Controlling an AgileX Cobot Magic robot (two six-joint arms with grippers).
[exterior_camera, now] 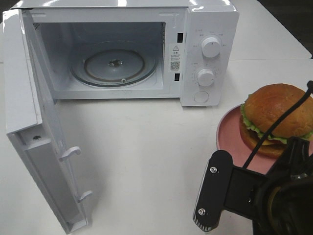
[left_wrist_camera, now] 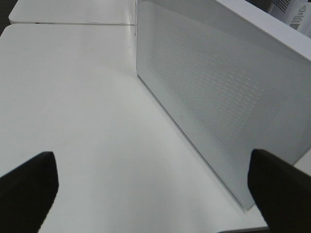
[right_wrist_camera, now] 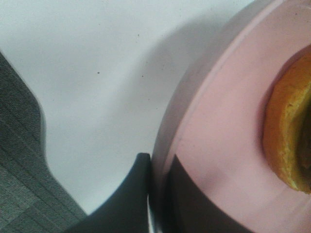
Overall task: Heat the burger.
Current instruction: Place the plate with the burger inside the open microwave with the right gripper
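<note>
While the left pincer (left_wrist_camera: pixel 153 182) gapes, the right pincer (right_wrist_camera: pixel 159 166) clamps the smooth pink plate (right_wrist_camera: pixel 218 145) bearing the glossy-bunned burger (exterior_camera: pixel 278 116)

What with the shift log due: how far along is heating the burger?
Done: the microwave door stands open, turntable bare. In hand: the right gripper is shut on the rim of the pink plate, with the burger on it, outside the microwave. Still to do: plate onto the turntable, door closed, dial set. The left gripper is open, holding nothing.

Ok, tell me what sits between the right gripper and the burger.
Only bare pink plate: the right gripper pinches its rim, and the burger sits further in. The right wrist view shows it.
</note>
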